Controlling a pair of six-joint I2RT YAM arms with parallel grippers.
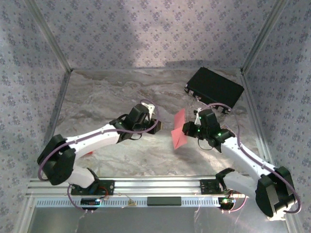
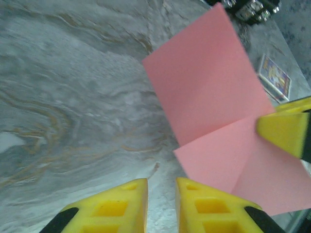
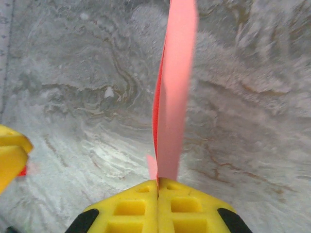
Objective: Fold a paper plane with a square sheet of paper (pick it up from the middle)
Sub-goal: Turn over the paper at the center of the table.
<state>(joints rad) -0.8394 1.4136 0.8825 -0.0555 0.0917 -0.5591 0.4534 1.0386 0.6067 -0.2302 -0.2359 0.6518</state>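
Observation:
The square sheet of paper (image 1: pixel 179 128) is salmon pink, creased and folded, and it hangs above the marbled table in the middle. My right gripper (image 1: pixel 187 130) is shut on its right edge. In the right wrist view the sheet (image 3: pixel 175 92) rises edge-on from the closed yellow fingers (image 3: pixel 158 183). My left gripper (image 1: pixel 155 121) hovers just left of the paper, slightly open with nothing between its fingers. In the left wrist view the table shows through the gap of the left gripper (image 2: pixel 161 187), and the folded sheet (image 2: pixel 209 82) lies ahead to the right with a right fingertip (image 2: pixel 284 131) pinching it.
A black rectangular case (image 1: pixel 214 89) lies at the back right near the wall. A small printed card (image 2: pixel 275 77) sits on the table beyond the paper. Metal frame rails line the table's sides and its near edge (image 1: pixel 160 184).

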